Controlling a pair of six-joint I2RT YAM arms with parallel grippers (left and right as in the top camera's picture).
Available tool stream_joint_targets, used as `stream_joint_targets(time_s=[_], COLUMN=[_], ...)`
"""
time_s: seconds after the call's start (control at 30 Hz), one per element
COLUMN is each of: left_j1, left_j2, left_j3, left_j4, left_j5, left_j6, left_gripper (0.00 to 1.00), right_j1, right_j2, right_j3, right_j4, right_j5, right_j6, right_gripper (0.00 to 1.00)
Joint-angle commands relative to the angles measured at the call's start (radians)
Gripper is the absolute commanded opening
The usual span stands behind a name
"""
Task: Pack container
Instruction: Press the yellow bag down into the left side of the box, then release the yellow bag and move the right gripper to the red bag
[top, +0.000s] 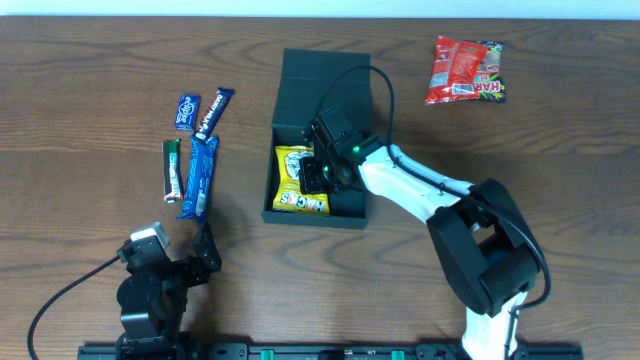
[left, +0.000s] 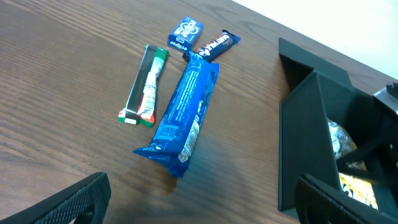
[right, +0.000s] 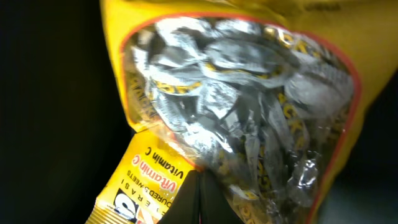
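The overhead view puts the container (top: 325, 80) at frame centre, with the right gripper (top: 320, 172) inside it over a yellow candy bag (top: 297, 188). Only the right wrist view shows its fingers (right: 186, 208) clenched at the bag's edge. At lower left, the left gripper (top: 180, 262) is spread wide and holds nothing.

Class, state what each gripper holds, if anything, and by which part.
The right gripper is shut on the yellow candy bag, pinching its edge beside the clear window, inside the container. The left gripper is open, holding nothing.
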Motion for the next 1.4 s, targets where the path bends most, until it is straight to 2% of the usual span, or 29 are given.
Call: stream_joint_targets(time_s=[0.0,0.13,0.3,0.47,0.77,1.37], left_j1=[0.003,0.003,0.003,0.003,0.003,0.003], left_j2=[-0.006,-0.006,-0.006,-0.006,-0.005,-0.005], left_j3=[-0.015,-0.015,-0.015,-0.015,-0.015,-0.015], left_j4=[-0.003,-0.003,-0.003,-0.003,-0.004,-0.004], left_j5=[-0.004,-0.004,-0.004,-0.003,-0.003,-0.003], left_j6=[-0.004,-0.004,-0.004,-0.004,-0.004,-0.004], left_gripper=[0.95,0.95,0.95,0.95,0.95,0.95], right_j1=[-0.012,-0.046,-0.082,-0.075,-0.030,0.003], right_j2=[-0.087,-0.206,-0.292,-0.206,-0.014,0.010], right_j3=[0.042,0.044,0.043,0.037,0.037,0.037], right_j4=[-0.010,-0.055,-0.167,-0.254,-0.248,-0.213], right_j5=[0.011,0.030,0.188,0.186,0.156,0.013], right_j6=[-0.087,-0.112,-0.128,-0.145,-0.145,-0.185], right_gripper=[0.02,0.01,0.01,0.01,0.02,0.02])
